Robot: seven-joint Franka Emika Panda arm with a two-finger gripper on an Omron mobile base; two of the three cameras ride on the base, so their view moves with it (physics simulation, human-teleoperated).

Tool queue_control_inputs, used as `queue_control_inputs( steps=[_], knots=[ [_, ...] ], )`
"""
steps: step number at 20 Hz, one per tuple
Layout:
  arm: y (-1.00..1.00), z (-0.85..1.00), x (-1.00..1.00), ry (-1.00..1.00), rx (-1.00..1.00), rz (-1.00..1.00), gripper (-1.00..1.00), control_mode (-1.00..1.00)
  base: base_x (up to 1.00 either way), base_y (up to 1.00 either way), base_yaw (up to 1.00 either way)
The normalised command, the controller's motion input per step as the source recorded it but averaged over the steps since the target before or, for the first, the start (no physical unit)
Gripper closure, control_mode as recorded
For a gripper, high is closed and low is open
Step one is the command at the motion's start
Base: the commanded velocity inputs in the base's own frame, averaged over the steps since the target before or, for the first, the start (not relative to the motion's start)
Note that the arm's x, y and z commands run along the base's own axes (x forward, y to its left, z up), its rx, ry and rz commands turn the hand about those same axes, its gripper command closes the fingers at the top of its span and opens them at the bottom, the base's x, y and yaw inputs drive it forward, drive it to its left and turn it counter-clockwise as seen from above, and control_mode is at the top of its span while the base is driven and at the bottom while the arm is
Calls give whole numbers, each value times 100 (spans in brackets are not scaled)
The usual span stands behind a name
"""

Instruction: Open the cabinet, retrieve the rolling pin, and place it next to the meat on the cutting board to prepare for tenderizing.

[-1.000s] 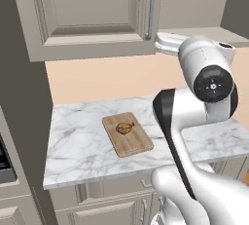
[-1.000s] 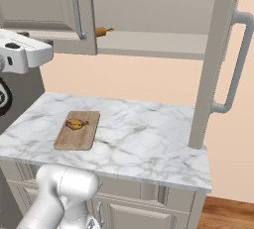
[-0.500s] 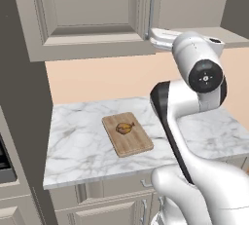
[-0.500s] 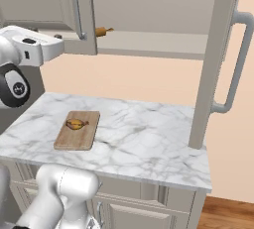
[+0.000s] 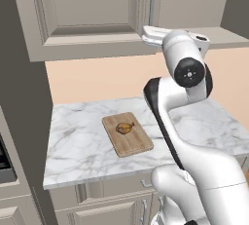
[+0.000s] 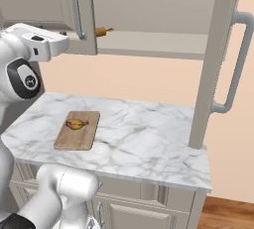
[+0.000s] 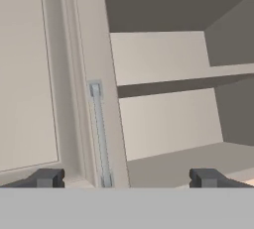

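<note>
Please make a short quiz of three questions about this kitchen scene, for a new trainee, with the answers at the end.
1. True or false: the right door of the cabinet stands open.
2. Where does the meat lie? A) on the bare counter B) on the cutting board C) in the cabinet
3. Fill in: the rolling pin lies on the cabinet's lower ____.

Key
1. True; the door swings out toward the camera in the right base view.
2. B
3. shelf; the gripper, open, faces the left door's handle and holds nothing.
</note>
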Motion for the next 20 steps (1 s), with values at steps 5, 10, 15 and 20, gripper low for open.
queue_control_inputs(
  steps=[5,10,15,20],
  knots=[
    [2,-10,36,-3,-3,1,-100,-100,0,0,0],
    [1,-18,39,-3,-4,2,-100,-100,0,0,0],
    [0,-11,45,0,-2,1,-100,-100,0,0,0],
    [0,-6,47,-1,0,0,-100,-100,0,0,0]
  ],
)
